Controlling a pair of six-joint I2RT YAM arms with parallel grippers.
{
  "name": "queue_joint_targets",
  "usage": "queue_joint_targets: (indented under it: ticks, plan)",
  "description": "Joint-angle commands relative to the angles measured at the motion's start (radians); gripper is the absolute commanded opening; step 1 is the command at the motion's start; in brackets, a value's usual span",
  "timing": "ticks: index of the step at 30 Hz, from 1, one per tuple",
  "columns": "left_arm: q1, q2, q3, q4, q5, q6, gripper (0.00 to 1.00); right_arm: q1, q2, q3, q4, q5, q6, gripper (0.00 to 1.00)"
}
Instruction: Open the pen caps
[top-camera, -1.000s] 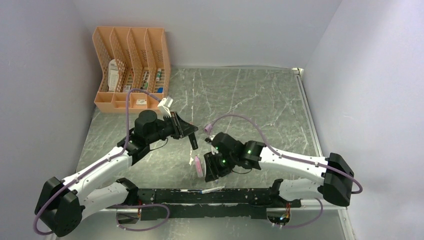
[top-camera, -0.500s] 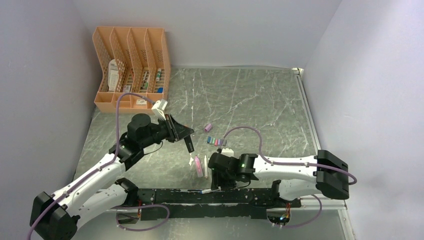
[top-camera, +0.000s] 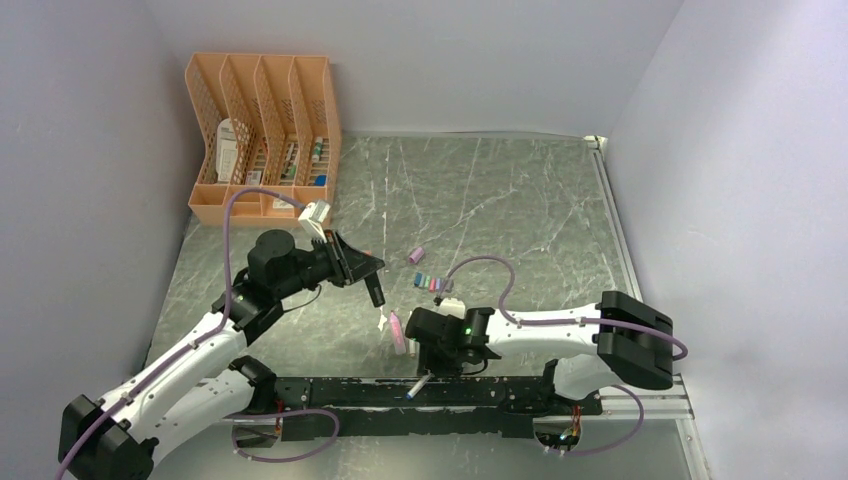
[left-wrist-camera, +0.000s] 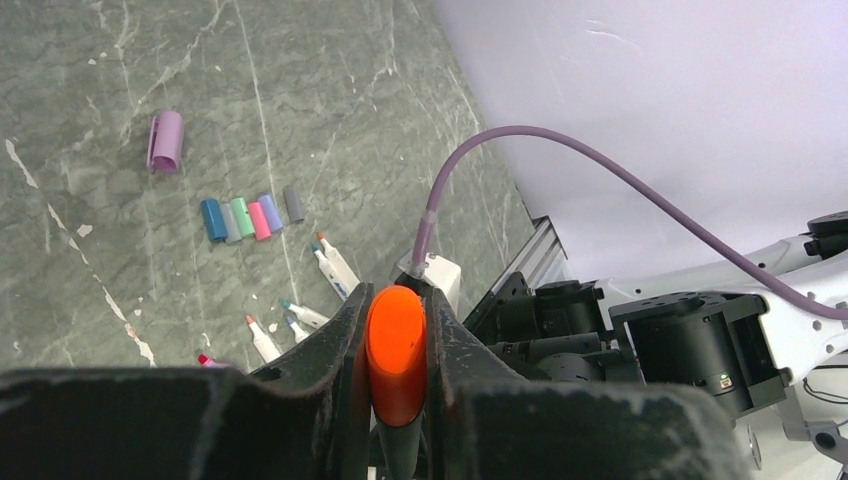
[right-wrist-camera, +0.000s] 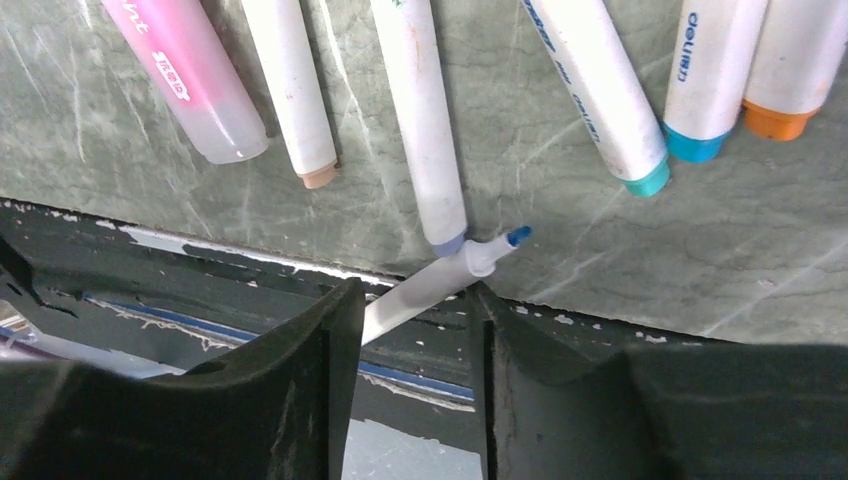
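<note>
My left gripper (top-camera: 368, 268) is shut on a dark marker with an orange cap (left-wrist-camera: 396, 350), held above the table, the barrel (top-camera: 378, 292) hanging below the fingers. A pale purple cap (left-wrist-camera: 166, 140) lies alone; blue (left-wrist-camera: 213, 220), teal (left-wrist-camera: 242, 216), pink (left-wrist-camera: 259, 220) and grey (left-wrist-camera: 293, 204) caps lie in a row (top-camera: 432, 283). My right gripper (right-wrist-camera: 408, 330) is open, low over the black rail. A white barrel with a bare blue tip (right-wrist-camera: 440, 282) lies slanted between its jaws, also seen from above (top-camera: 416, 387).
Several uncapped white barrels (right-wrist-camera: 425, 120) and a pink one (right-wrist-camera: 185, 75) lie side by side by the near edge. An orange file organiser (top-camera: 262, 140) stands at the back left. The black rail (top-camera: 330, 390) runs along the near edge.
My right arm has swung back and down to the near rail, over the blue-tipped barrel, which now lies slanted. My left arm has drawn back slightly left with the marker.
</note>
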Motion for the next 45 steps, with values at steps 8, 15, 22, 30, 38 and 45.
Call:
queue_joint_targets:
  ticks: [8,15,22,30,38,45]
  plan:
    - [0.027,0.001,-0.028,0.048,0.066,0.000,0.07,0.000,0.071,0.047,-0.038,0.026,-0.017,0.12]
    - [0.037,0.012,-0.033,0.058,0.070,-0.005,0.07,0.018,-0.030,0.179,-0.249,0.115,-0.053,0.07]
    - [0.044,0.038,-0.020,0.053,0.068,0.003,0.07,-0.137,0.009,0.277,-0.329,0.188,-0.248,0.07]
    - [0.047,0.056,0.005,0.040,0.063,0.008,0.07,-0.236,0.110,0.278,-0.258,0.211,-0.434,0.07]
    - [0.047,0.064,0.010,0.037,0.056,-0.002,0.07,-0.241,0.164,0.285,-0.188,0.183,-0.486,0.08]
    - [0.047,0.101,-0.001,0.081,0.072,-0.022,0.07,-0.230,0.158,0.288,-0.140,0.160,-0.533,0.15]
